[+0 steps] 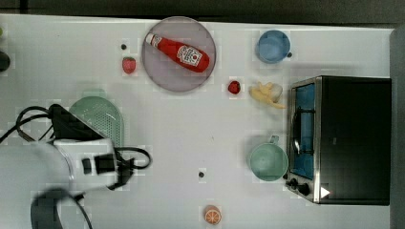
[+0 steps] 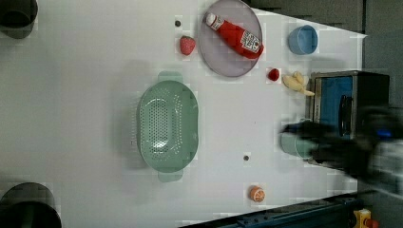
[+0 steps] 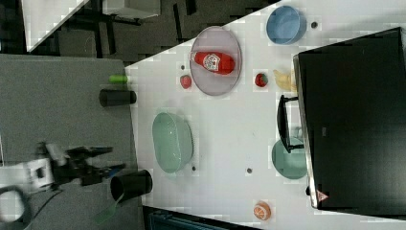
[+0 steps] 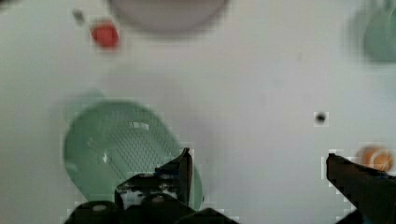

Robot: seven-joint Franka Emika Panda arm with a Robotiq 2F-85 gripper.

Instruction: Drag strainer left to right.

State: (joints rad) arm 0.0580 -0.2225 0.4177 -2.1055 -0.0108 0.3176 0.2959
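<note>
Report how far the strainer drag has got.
Done: nothing yet by the look of it; the strainer sits at the top view's left, far from the toaster oven on the top view's right. In hand: the approach, as the open gripper hangs above the table beside the strainer's rim without gripping it. Left: catching the rim and dragging it across.

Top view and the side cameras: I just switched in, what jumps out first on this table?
The red ketchup bottle lying on the grey plate at the top view's upper middle draws the eye first. Next comes the pale green strainer, large and perforated, standing alone mid-table in the left view. The black toaster oven fills the top view's right, with the open gripper hanging over the strainer's edge.
</note>
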